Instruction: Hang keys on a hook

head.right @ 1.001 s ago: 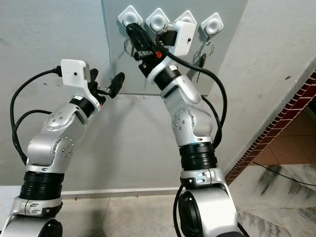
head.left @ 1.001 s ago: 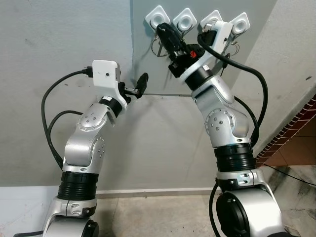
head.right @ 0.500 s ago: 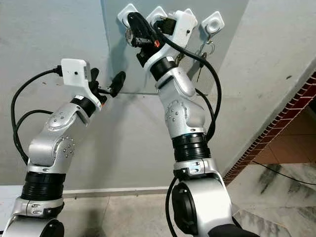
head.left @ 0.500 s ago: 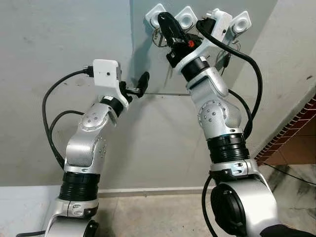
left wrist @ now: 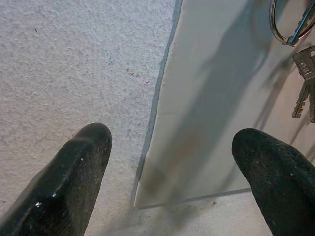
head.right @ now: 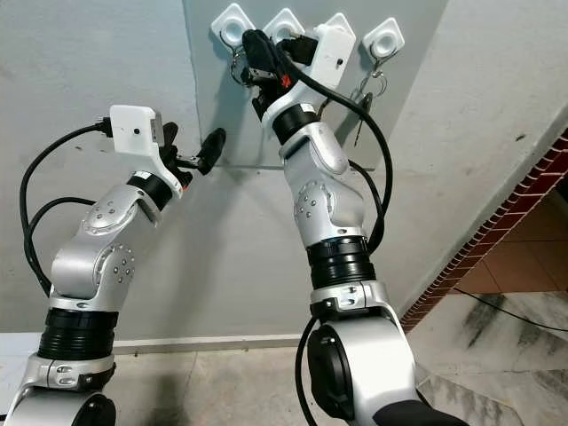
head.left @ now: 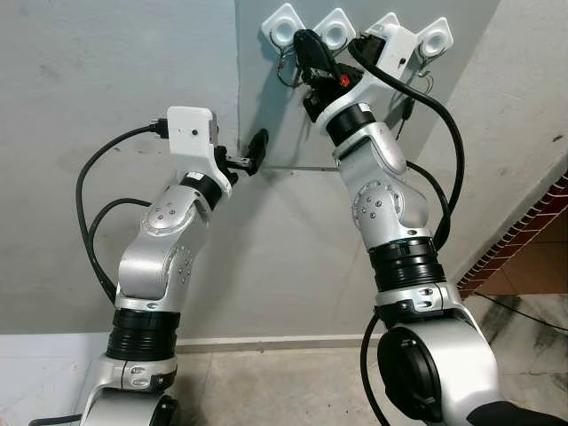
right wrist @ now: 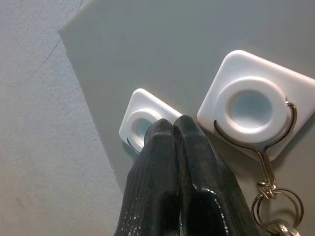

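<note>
1. At the top centre of the left eye view a grey panel (head.left: 266,98) on the wall carries a row of four white square hooks; the right gripper (head.left: 304,44) is raised to the leftmost hook (head.left: 283,25), near the upper left of that row

2. In the right wrist view the right gripper's two black fingers (right wrist: 167,187) are pressed together with no gap, their tips right against the leftmost hook; whether they pinch a key ring cannot be made out

3. A wire ring (head.left: 284,71) hangs just below the leftmost hook in the left eye view, beside the fingers; this appears to be the keys' ring, at or on that hook

4. In the right wrist view the neighbouring hook (right wrist: 253,105) already holds a wire loop with a small ring (right wrist: 273,209) beneath it

5. The left gripper (head.left: 244,160) sits at centre left of the left eye view, its fingers spread wide and holding nothing, pointing at the panel's lower edge; its wrist view shows another set of keys (left wrist: 305,83) dangling at upper right

6. Judged from the pictures, the keys are light, stiff metal that swings and slips easily; the thin ring is the best place to hold, pinched firmly near its top

7. No containers are in view; the hooks are the only holders
</note>
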Motion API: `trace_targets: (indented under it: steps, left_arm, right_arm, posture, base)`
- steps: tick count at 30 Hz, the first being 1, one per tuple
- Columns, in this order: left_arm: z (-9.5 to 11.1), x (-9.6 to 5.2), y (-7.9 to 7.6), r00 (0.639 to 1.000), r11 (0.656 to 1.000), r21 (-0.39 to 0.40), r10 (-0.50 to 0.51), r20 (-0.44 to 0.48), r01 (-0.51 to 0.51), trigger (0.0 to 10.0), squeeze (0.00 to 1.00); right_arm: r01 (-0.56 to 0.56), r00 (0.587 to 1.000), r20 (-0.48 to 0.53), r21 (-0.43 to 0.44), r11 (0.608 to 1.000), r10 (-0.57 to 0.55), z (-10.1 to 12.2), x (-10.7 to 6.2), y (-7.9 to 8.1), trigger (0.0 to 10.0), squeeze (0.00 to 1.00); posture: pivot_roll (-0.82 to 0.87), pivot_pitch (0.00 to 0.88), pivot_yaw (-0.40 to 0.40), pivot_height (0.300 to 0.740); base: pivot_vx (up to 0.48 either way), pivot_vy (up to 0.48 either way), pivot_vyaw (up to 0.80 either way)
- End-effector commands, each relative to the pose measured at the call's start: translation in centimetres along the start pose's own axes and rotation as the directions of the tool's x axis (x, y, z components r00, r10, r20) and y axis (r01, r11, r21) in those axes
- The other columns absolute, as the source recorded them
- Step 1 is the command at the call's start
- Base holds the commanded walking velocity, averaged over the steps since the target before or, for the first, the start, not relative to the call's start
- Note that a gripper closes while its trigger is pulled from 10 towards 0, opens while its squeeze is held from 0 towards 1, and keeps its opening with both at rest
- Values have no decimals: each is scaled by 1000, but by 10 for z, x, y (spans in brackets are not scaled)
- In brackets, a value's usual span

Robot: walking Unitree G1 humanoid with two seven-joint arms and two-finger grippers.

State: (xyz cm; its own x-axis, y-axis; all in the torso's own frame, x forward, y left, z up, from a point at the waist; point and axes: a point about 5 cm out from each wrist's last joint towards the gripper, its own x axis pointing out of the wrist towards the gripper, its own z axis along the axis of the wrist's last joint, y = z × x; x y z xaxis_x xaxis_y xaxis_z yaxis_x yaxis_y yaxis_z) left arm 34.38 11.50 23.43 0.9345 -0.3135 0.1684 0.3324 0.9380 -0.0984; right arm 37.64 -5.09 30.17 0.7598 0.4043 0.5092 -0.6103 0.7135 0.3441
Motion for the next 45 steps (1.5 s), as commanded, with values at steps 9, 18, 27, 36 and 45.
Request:
trace_targets:
  steps: [9, 18, 27, 36, 45]
  left_arm:
    - [9, 2, -4, 1000, 1000, -5, -11, 22, 11, 10000, 0]
    - [9, 3, -4, 1000, 1000, -8, -5, 21, 5, 10000, 0]
    - [-3, -1, -1, 1000, 1000, 7, 26, -4, -26, 10000, 0]
    - [-48, -12, 0, 993, 997, 46, 59, -105, -54, 10000, 0]
    - [-99, -32, 3, 973, 999, 39, 35, -229, -27, 10000, 0]
  right_arm:
    - [57, 998, -9, -21, 998, -58, -5, -12, -13, 10000, 1000]
    - [43, 999, -10, -19, 999, -44, -7, -16, -12, 10000, 1000]
    - [-20, 998, -57, -95, 995, 15, -20, -34, -12, 10000, 1000]
    - [-14, 982, -189, -175, 984, -20, -51, -70, -33, 10000, 1000]
    - [89, 939, -300, -259, 962, -168, -88, -123, -60, 10000, 1000]
  posture:
    - [-23, 65, -46, 740]
    - [-21, 60, -45, 740]
    - [-19, 54, -48, 740]
    - [-19, 42, -44, 740]
    - [-23, 46, -39, 740]
  base:
    - [0, 0, 0]
    - [0, 0, 0]
    - [0, 0, 0]
    - [0, 0, 0]
    - [0, 0, 0]
